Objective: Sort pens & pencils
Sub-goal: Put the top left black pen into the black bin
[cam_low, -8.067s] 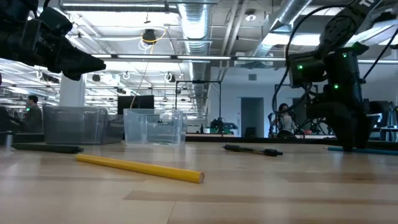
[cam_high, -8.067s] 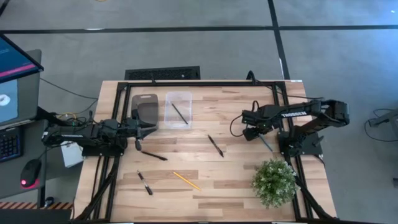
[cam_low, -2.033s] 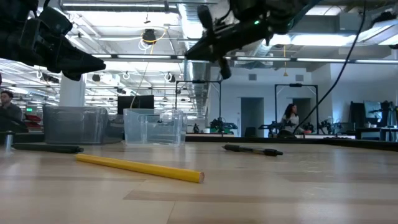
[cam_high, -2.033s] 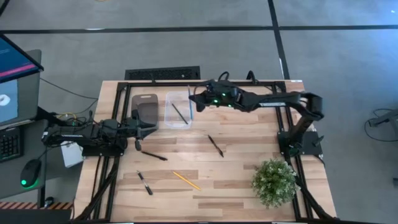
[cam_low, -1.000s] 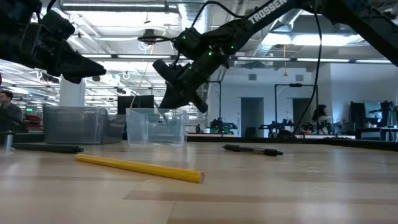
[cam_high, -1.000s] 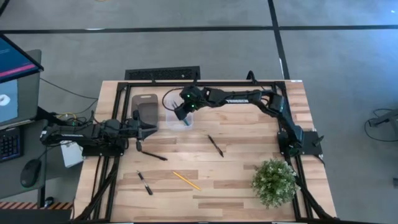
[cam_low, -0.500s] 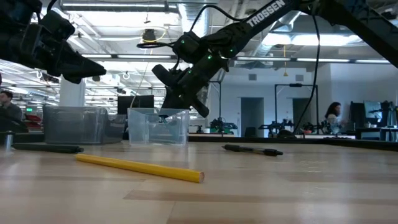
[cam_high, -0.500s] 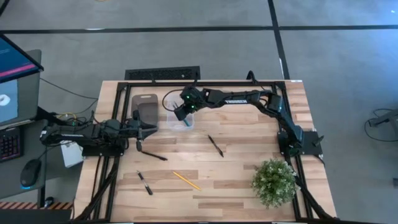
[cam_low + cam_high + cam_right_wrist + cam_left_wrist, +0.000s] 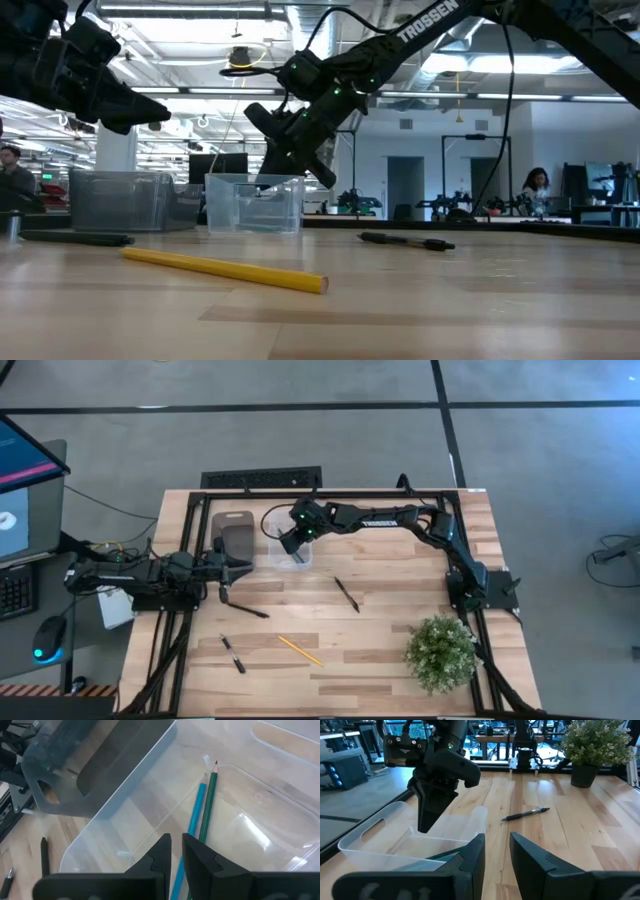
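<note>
Right end effector (image 9: 288,547) newly over bin (image 9: 272,556) (tilted)

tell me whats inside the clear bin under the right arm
Two slim pencils lie side by side in the clear bin: a blue pencil and a dark green-looking pencil. Their lower ends are hidden behind the right tool, so that part of the floor cannot be checked.

2 pencils (image 9: 200,815) (side by side) in bin (image 9: 280,805).
</note>
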You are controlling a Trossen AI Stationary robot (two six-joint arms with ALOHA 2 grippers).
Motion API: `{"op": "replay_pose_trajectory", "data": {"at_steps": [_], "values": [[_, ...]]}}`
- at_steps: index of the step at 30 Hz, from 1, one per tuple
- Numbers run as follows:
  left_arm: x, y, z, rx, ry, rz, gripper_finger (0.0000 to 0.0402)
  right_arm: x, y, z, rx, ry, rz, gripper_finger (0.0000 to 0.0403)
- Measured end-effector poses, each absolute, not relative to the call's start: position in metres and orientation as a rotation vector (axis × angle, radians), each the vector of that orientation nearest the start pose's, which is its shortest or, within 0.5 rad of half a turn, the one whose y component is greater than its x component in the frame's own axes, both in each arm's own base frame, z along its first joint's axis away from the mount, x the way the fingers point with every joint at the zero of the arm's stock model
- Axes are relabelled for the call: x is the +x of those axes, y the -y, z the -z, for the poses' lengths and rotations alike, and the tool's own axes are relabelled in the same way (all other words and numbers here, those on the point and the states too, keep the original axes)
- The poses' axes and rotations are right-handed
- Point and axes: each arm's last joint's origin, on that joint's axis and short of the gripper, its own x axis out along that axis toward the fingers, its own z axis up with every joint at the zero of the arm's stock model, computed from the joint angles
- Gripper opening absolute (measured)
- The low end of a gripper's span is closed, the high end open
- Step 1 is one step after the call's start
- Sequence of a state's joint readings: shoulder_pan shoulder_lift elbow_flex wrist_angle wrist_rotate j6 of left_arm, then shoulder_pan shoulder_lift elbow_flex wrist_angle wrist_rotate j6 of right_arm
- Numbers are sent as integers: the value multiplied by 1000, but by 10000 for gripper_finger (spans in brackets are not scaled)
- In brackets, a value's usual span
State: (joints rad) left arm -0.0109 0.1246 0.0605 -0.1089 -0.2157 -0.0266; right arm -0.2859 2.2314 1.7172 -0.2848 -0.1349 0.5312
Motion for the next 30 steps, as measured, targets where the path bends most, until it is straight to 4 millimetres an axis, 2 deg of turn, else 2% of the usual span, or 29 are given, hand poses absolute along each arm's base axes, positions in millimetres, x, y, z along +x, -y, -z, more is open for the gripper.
{"op": "replay_pose_trajectory", "data": {"at_steps": [9, 17, 21, 24, 30], "values": [[101, -5, -164, -7, -169, -208, 82, 473, 133, -181, 690, -730, 293, 67], [101, -5, -164, -7, -169, -207, 82, 488, 131, -227, 728, -637, 30, 67], [101, -5, -164, -7, -168, -207, 82, 487, 126, -247, 696, -692, -92, 67], [101, -5, -164, -7, -168, -208, 82, 477, 118, -264, 614, -774, -58, 67], [101, -5, -164, -7, -168, -207, 82, 445, 90, -309, 364, -845, 260, 67]]}}
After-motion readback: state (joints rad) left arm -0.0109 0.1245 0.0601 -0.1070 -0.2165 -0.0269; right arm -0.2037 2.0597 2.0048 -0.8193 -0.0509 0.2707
